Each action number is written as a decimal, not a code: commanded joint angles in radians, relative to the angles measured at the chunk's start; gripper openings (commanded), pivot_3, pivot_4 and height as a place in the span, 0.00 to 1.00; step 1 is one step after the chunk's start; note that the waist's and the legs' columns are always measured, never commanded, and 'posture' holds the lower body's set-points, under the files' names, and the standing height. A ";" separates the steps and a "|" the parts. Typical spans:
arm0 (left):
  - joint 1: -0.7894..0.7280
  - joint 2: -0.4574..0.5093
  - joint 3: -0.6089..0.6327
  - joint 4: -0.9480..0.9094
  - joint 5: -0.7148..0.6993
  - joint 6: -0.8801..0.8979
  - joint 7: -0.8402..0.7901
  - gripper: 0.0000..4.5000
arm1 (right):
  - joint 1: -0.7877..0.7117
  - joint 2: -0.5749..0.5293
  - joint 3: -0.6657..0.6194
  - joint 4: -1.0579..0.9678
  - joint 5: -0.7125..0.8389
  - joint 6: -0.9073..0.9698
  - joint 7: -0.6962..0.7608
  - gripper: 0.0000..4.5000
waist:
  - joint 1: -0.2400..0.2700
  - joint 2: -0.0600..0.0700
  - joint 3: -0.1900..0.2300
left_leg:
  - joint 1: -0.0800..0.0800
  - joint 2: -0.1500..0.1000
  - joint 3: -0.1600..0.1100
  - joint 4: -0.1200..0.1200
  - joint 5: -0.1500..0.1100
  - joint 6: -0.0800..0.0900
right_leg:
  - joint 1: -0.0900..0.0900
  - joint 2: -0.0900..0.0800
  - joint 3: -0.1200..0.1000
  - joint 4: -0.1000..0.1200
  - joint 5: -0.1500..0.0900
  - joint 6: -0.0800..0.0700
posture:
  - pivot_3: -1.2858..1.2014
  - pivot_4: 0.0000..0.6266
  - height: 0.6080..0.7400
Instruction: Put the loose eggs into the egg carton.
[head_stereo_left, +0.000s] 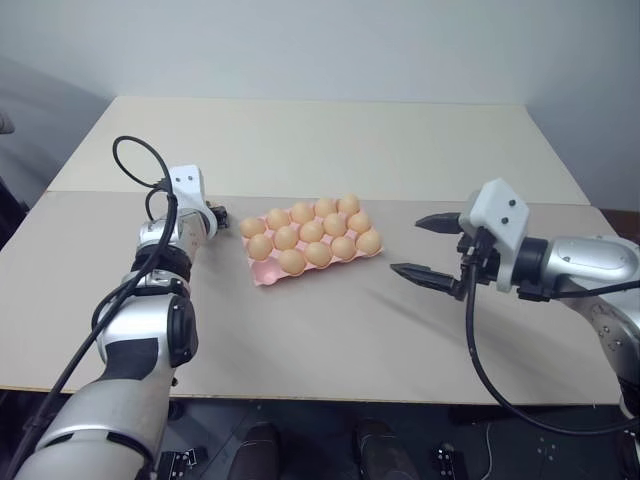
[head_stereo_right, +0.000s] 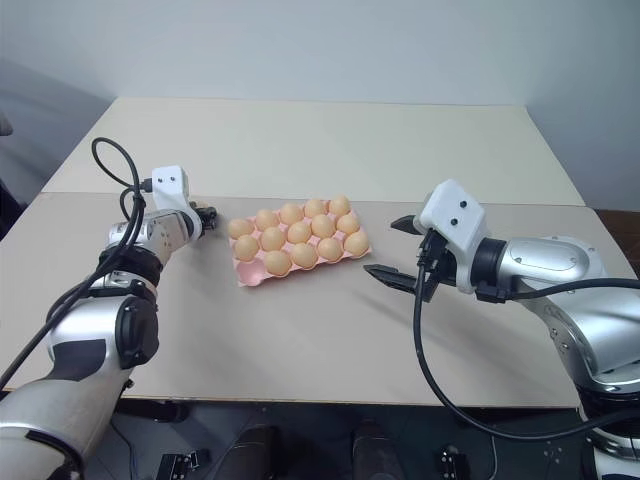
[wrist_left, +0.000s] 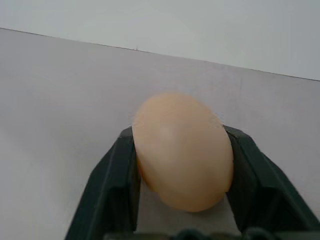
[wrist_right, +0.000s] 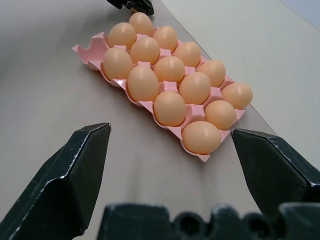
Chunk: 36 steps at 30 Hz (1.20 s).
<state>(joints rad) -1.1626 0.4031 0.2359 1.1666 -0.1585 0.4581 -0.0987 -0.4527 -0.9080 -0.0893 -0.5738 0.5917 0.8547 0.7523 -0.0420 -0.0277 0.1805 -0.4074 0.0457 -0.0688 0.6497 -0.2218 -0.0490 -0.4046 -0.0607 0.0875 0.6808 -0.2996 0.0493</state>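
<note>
The pale pink egg carton (head_stereo_left: 261, 274) lies mid-table with several tan-orange eggs (head_stereo_left: 311, 231) in its cups; the cup at its near left corner (wrist_right: 88, 49) is bare. Just left of the carton's far left end, low over the table, my left gripper (head_stereo_left: 216, 221) is shut on one loose egg (wrist_left: 182, 150), which sits between both black fingers (wrist_left: 112, 180). My right gripper (head_stereo_left: 425, 246) hovers to the right of the carton, open, with nothing between its fingers (wrist_right: 75, 165).
The beige table (head_stereo_left: 330, 340) reaches far back, with a seam line (head_stereo_left: 420, 198) across it behind the carton. A black cable (head_stereo_left: 135, 165) loops above my left wrist. The table's front edge lies close below both arms.
</note>
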 joint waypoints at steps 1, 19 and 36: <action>-0.017 0.015 -0.013 -0.036 0.014 -0.011 -0.030 0.47 | 0.000 -0.011 -0.047 -0.036 0.011 -0.001 -0.010 1.00 | 0.000 0.000 0.000 | 0.000 0.000 0.000 0.000 0.000 0.000 | 0.000 0.000 0.000 0.000 0.000 0.000 | 0.52 0.24 1.00; 0.572 0.460 -0.111 -1.163 -0.301 0.281 -0.931 0.47 | 0.077 -0.018 -0.099 -0.080 0.043 -0.001 -0.016 1.00 | -0.006 0.001 0.000 | 0.002 0.001 -0.001 -0.004 0.004 -0.006 | 0.001 0.000 -0.001 0.001 0.000 0.000 | 0.52 0.24 1.00; 0.557 0.308 -0.291 -1.125 -0.188 0.150 -0.921 0.47 | 0.090 -0.019 -0.122 -0.110 0.070 0.019 -0.057 1.00 | -0.003 0.000 0.000 | 0.001 0.001 -0.001 -0.003 0.003 -0.005 | 0.001 0.001 -0.001 0.000 0.000 0.000 | 0.52 0.24 1.00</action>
<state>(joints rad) -0.5861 0.7077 -0.0566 0.0382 -0.3567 0.6281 -1.0223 -0.3592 -0.9181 -0.1707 -0.6484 0.6496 0.8745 0.7057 -0.0451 -0.0274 0.1805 -0.4063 0.0472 -0.0703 0.6470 -0.2186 -0.0543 -0.4038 -0.0600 0.0861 0.6805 -0.2997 0.0492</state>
